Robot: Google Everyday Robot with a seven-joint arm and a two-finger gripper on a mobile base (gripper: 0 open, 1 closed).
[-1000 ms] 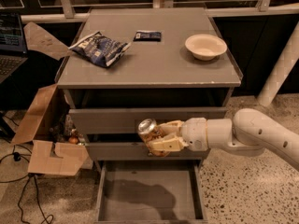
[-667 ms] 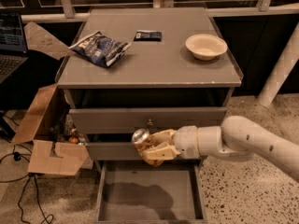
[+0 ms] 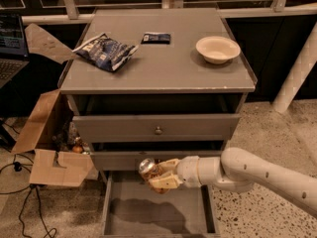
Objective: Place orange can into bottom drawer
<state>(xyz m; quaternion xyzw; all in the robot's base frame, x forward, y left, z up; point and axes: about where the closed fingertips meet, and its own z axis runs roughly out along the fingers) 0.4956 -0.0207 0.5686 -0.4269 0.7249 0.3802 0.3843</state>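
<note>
Speckled flooring (image 3: 282, 128) is seen around a grey cabinet (image 3: 163, 73), on whose top a cream bowl (image 3: 218, 49) and a blue snack bag (image 3: 105, 51) are set well apart. The bottom drawer (image 3: 148, 217) is pulled out, and its front is cut off by the lower edge of the view. Part of the middle drawer (image 3: 116, 159) is hidden behind the gripper (image 3: 159, 177). The arm (image 3: 247, 170) is cut off at the right edge. The orange can (image 3: 146, 167) is clamped between the jaws, tilted, with its silver end turned up and left and its lower body partly covered by the fingers (image 3: 166, 182). It is held above the rear of the bottom drawer's floor, clear of it.
</note>
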